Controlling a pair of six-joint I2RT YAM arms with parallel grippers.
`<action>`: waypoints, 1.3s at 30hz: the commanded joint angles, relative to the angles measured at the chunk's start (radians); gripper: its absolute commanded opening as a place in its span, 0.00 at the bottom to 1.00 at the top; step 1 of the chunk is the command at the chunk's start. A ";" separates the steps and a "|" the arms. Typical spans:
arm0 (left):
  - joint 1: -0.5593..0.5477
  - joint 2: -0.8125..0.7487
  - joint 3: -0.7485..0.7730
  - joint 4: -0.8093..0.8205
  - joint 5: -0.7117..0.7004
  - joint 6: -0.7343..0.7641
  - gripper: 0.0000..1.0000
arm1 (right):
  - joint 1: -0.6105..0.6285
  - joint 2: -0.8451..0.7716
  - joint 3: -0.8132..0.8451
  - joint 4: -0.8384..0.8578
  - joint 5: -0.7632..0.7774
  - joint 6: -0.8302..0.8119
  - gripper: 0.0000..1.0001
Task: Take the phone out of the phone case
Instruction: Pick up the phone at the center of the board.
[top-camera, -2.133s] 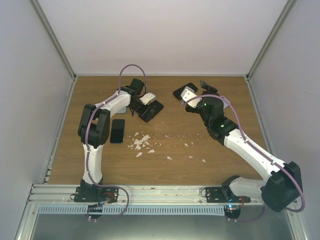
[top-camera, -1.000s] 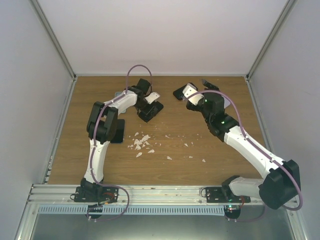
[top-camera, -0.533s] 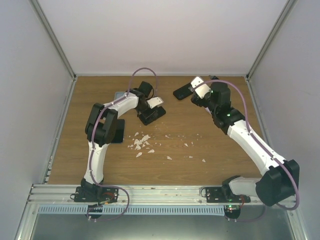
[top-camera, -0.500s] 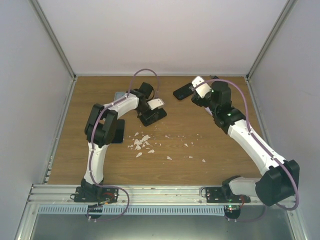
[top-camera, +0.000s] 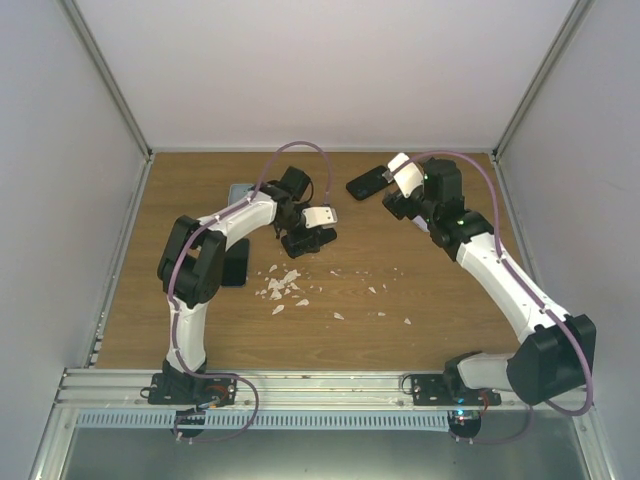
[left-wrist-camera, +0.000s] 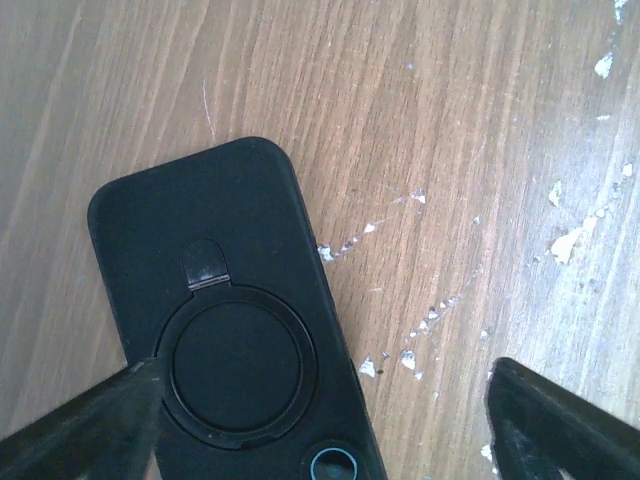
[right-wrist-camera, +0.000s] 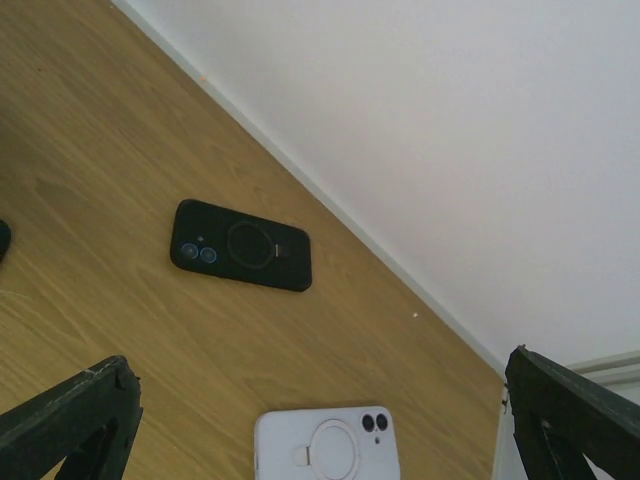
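The black cased phone (left-wrist-camera: 225, 330) is lying back up on the wooden surface (top-camera: 440, 300), near the middle and a little toward the far side, directly under the left tool (left-wrist-camera: 320, 425). Seen from the left wrist, its long axis is slanting from upper left to lower right, with the rounded plain end at the upper left and the lens ring at the lower end. A round ring stand is sitting flat on its back. The left tool is hanging over it with its fingers (left-wrist-camera: 85, 430) spread apart. One is overlapping the case's edge, though I cannot tell whether it is touching, and the other is standing well clear.

The right tool (right-wrist-camera: 320, 425) is hovering at the far right with its fingers wide apart and nothing between them.

From above I am counting four phone-shaped things. One is under the left tool. A black slab (top-camera: 235, 262) is lying near-to-far beside the left arm, a slanted black one (top-camera: 368, 182) is lying far of centre, and a grey one (top-camera: 238, 190) is half hidden at the far left. The right wrist is also showing a white cased phone (right-wrist-camera: 328, 445) and a black one (right-wrist-camera: 240, 245). White flakes (top-camera: 285, 285) are dotting the middle.
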 joint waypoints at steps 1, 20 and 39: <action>-0.004 0.000 0.045 0.018 -0.029 -0.077 0.95 | -0.014 0.006 0.036 -0.036 -0.027 0.054 1.00; -0.003 0.143 0.129 -0.071 -0.130 -0.316 0.99 | -0.027 -0.002 0.031 -0.036 -0.042 0.100 1.00; 0.020 0.258 0.143 -0.092 -0.197 -0.278 0.75 | -0.033 0.016 0.036 -0.029 -0.044 0.092 1.00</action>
